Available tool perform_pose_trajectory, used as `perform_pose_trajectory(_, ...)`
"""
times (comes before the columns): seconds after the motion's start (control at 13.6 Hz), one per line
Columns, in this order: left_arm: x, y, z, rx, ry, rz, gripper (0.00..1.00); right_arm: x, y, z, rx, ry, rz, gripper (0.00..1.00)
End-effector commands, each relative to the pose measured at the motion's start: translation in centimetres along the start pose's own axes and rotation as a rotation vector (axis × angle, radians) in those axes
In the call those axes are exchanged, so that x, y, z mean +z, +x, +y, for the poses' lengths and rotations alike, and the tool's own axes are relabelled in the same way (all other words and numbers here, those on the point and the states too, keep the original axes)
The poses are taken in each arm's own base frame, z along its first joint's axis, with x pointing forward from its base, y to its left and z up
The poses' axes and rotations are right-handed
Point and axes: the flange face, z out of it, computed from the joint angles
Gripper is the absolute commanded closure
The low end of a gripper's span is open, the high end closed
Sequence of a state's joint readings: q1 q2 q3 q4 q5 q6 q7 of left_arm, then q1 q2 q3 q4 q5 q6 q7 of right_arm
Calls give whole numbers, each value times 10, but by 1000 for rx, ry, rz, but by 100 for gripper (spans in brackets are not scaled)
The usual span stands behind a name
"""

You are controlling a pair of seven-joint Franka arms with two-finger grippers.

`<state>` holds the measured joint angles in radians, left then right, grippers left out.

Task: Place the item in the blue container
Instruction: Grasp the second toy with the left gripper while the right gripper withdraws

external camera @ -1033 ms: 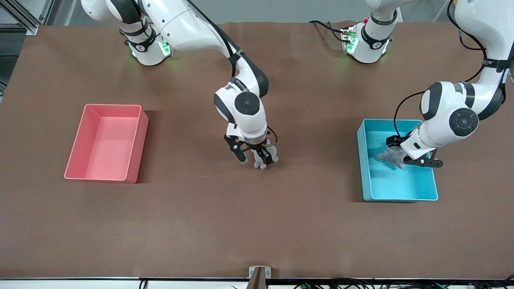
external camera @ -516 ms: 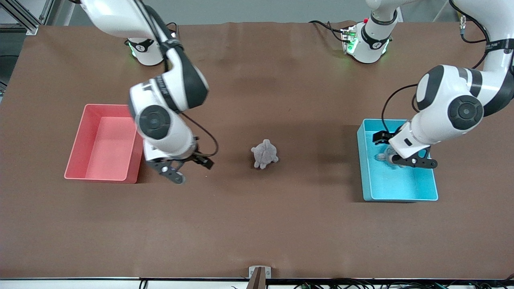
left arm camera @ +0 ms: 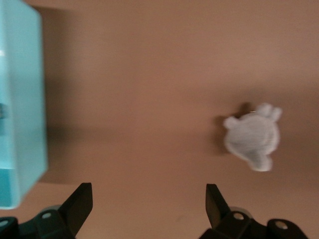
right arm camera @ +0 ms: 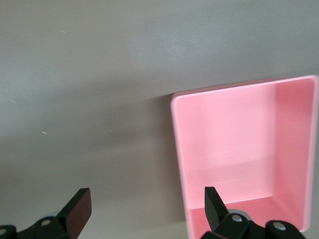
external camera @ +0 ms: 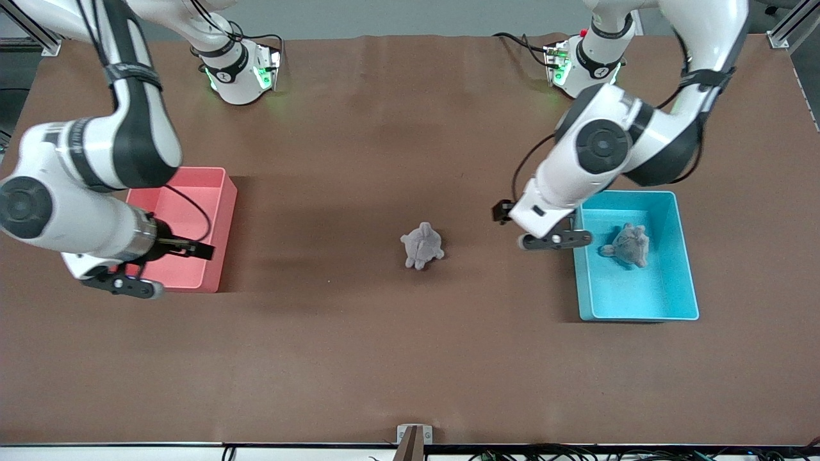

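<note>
Left end effector (external camera: 552, 240), fingers spread and holding nothing, now hangs over the counter (external camera: 410, 358) just outside the blue container's wall on the side toward the right arm; a second ago it was down inside that container beside a grey plush. Right end effector (external camera: 131, 286), likewise spread wide and empty, has swung away from the middle of the counter, where it was on a second plush, to the near corner of the pink container (external camera: 168, 227); its wrist view shows only the pink bin's interior and bare surface. Largest things first: the counter is brown and broad; the pink container lies toward the right arm's end, the blue container (external camera: 685, 253) toward the left arm's end. One grey plush turtle (external camera: 629, 244) lies inside the blue container, apart from its walls, released. A second grey plush turtle (external camera: 422, 245) rests on the open counter between the two bins, untouched by either arm. Judgement: one item is delivered; the left wrist view frames the loose turtle ahead of its open fingers, so that arm looks set to fetch it next.
</note>
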<state>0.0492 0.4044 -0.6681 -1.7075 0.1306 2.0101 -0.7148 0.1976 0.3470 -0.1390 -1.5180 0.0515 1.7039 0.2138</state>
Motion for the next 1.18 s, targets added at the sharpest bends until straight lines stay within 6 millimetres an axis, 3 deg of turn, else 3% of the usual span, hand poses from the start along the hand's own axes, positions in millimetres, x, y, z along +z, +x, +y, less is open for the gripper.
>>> perform_pose_trajectory(0.0, 34, 1, 55, -37, -90, 5, 0, -12, -8, 48, -85, -8, -4, 0)
perform_pose_trajectory(0.15, 66, -4, 83, -31, -140, 41, 0, -23, -7, 77, -85, -66, 2, 0)
perform_pose_trajectory(0.37, 114, -9, 110, -43, -206, 82, 0, -29, -5, 101, -50, -67, -6, 0)
perform_pose_trajectory(0.74, 179, -16, 131, -58, -113, 143, 0, -49, 0, 95, -61, -74, 7, 0)
perform_pose_trajectory(0.89, 198, -14, 131, -72, -108, 122, 0, -44, 4, 99, -53, -60, 12, 0)
perform_pose_trajectory(1.03, 211, -17, 130, -84, -98, 106, 0, -43, 3, 88, -69, -56, 8, 0)
perform_pose_trajectory(1.11, 214, -21, 134, -83, -97, 102, 5, -41, 3, 88, -72, -56, 6, 0)
